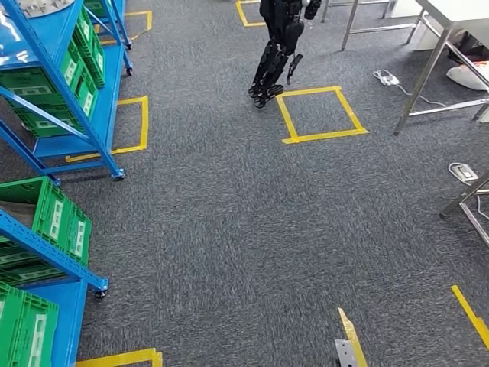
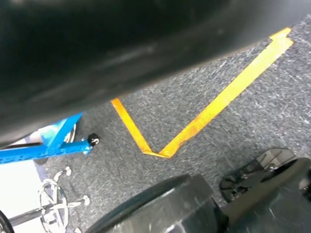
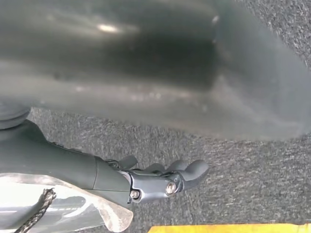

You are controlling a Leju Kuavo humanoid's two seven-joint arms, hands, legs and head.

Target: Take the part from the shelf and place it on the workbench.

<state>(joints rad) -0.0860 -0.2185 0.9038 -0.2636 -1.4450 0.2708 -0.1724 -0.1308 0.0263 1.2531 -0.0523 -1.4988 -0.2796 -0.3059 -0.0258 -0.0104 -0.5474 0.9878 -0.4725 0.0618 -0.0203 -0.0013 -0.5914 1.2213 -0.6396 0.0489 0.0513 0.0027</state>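
Grey carpet point(image 1: 231, 229) covers the floor. At the left of the head view stand blue shelves point(image 1: 86, 99) loaded with green bins point(image 1: 57, 218). Yellow tape squares point(image 1: 322, 113) mark the carpet toward the upper middle, and a black legged robot point(image 1: 276, 46) stands at one square's corner. At the upper right are the metal legs of a bench point(image 1: 429, 69), with a white power strip point(image 1: 386, 77) on the floor nearby.

At the bottom edge, right of centre, a small grey metal piece point(image 1: 344, 354) with tiny holes pokes into the frame beside a dull gold strip point(image 1: 351, 336). This may be the part, though I cannot tell.

In the right wrist view, the right hand point(image 3: 161, 179) reaches out over the carpet with its dark fingers point(image 3: 190, 170) stretched nearly straight. A pale silvery sheet point(image 3: 73, 206) with a dark braided cord point(image 3: 38, 208) lies just beneath the wrist. The hand grasps nothing.
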